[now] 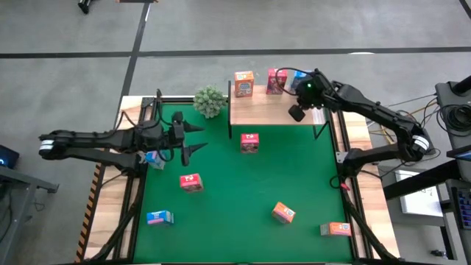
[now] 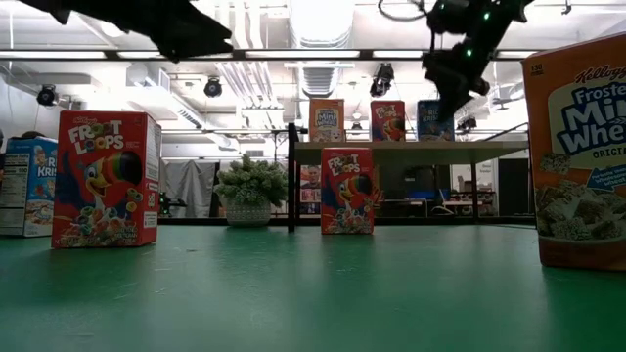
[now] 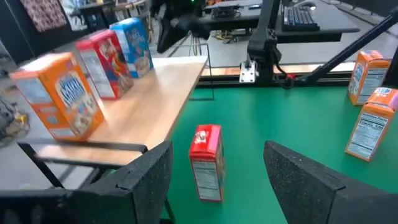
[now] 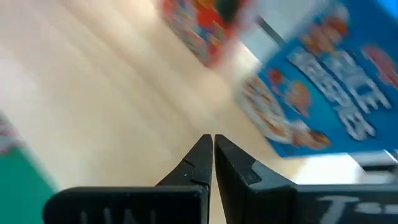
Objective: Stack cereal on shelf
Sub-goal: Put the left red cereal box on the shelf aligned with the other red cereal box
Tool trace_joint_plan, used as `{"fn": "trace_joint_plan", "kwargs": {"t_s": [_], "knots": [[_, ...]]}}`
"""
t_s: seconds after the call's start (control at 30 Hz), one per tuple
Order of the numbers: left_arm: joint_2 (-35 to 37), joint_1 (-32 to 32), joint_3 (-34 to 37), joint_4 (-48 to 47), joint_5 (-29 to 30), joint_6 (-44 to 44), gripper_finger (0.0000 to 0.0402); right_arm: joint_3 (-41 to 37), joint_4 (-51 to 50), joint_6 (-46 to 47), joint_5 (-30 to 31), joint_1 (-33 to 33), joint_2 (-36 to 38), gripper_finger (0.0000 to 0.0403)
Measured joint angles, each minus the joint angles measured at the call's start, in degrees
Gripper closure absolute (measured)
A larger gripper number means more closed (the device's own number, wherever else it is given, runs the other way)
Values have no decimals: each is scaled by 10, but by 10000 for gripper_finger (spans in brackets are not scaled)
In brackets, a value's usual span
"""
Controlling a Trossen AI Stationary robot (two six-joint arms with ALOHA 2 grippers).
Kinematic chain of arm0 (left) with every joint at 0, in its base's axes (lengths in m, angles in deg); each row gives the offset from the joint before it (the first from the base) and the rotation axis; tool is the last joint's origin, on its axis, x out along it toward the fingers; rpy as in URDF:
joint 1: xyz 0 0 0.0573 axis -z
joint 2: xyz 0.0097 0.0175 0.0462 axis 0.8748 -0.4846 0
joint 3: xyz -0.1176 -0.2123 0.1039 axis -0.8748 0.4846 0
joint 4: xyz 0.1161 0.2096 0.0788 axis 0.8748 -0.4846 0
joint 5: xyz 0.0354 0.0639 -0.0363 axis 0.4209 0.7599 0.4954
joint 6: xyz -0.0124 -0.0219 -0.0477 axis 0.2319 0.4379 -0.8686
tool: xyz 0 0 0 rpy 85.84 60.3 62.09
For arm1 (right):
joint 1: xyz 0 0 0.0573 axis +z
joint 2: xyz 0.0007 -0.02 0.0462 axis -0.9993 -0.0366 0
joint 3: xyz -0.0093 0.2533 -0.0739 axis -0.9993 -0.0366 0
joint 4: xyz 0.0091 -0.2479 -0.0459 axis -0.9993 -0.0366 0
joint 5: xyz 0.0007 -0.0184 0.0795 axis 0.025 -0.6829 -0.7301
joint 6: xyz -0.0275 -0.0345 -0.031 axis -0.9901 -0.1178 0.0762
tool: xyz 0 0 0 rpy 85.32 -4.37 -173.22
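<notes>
- We see a green felt table (image 1: 294, 177) edged with pale wood, grey floor around it.
- Orange (image 1: 243, 84), red (image 1: 276, 81) and blue (image 2: 435, 120) cardboard cereal boxes stand upright on the light wooden shelf (image 1: 272, 109); six more are scattered on the felt.
- Right gripper (image 4: 213, 144) is clenched, empty, over the shelf.
- Left gripper (image 1: 197, 138) hangs released above the felt.
- Behind: ceiling lights, ducts.
</notes>
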Motion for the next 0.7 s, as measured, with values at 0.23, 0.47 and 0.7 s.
{"fn": "trace_joint_plan", "kwargs": {"t_s": [0.23, 0.47, 0.7], "knots": [[-48, 3, 2, 49, 0, -43, 167, -41, 99, 13, -6, 90, 36, 394], [-98, 19, -3, 84, 0, -52, 167, -127, 256, -5, -5, 167, 59, 394], [-134, 24, -77, 15, -1, -45, 167, -219, 407, -26, -7, 213, 74, 394]]}}
